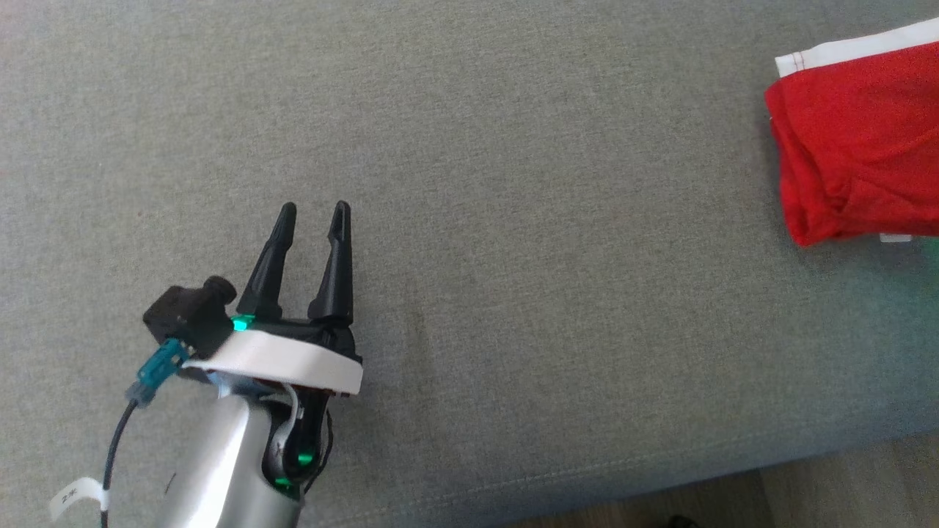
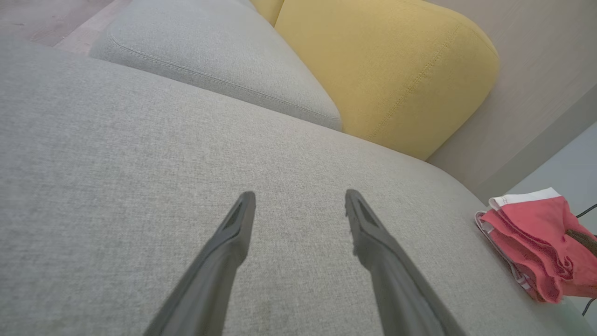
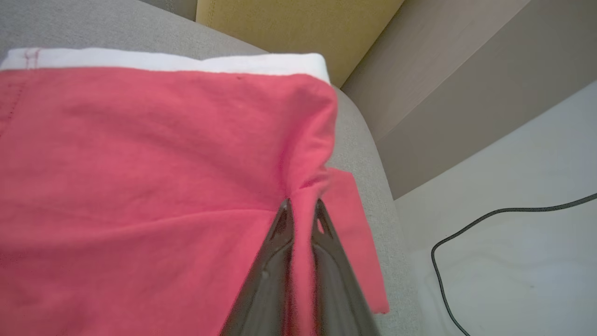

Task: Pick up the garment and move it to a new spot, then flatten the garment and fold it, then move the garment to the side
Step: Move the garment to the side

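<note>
Garment (image 1: 858,139), red with a white waistband (image 3: 163,60), lies in stacked layers at the right edge of the grey seat (image 1: 513,220), close to its far right corner where the yellow cushion (image 2: 387,70) rises behind it; judging by those layers, the fold looks done and you are on the last step, moving it to the side; that would explain why your right gripper (image 3: 302,205) is clenched on a pinch of red cloth at the garment's outer border, the fabric puckering between the two dark fingers, a hold better suited to dragging than to lifting the whole stack; your left gripper (image 1: 315,209) hangs released over bare seat near the front edge, well apart from the garment and holding nothing, probably parked there so as not to snag the cloth; much is hidden from you: the head view cuts the garment off at its right side; how many layers the right fingers have caught lies under the top one; whether the stack rests on the seat or is raised a little I cannot tell; a dark shape at the garment's far side in the left wrist view is too small to name; a black cable (image 3: 466,233) lies on the pale floor (image 3: 536,280) beyond the seat's right edge.
</note>
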